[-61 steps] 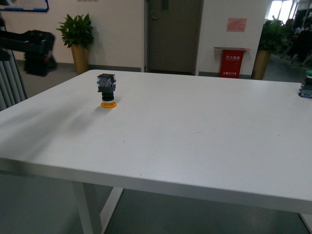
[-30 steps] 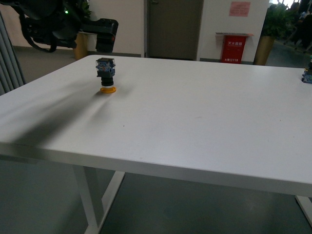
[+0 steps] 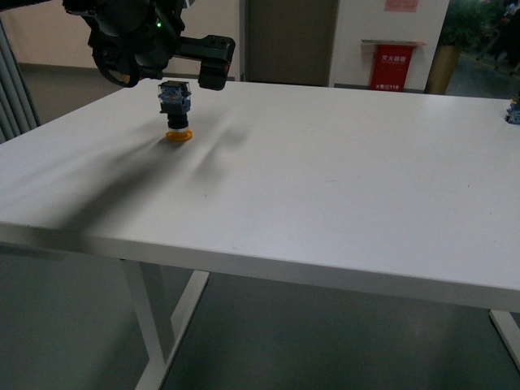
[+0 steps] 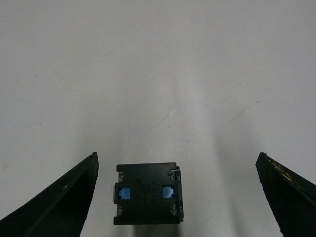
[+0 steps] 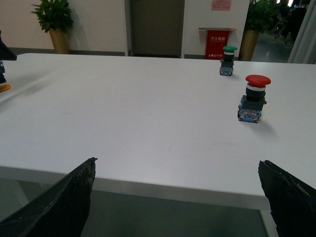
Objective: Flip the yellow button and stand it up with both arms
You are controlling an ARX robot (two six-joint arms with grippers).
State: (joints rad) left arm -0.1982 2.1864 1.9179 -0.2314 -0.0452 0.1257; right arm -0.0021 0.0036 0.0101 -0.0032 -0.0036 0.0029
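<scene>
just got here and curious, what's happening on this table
The left pincer hangs open over the yellow button, which stands upside down on its cap on the white table. Its fingers straddle it without touching. The right pincer, also open, sits short of the table's near edge, facing an upright red button and green button.

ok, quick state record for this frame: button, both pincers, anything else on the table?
yellow button: upside down, cap on the table, contact block up
left pincer: open, over the block, gap on each side
right pincer: open, empty, well away from it
others: green button, red button, both cap up
</scene>
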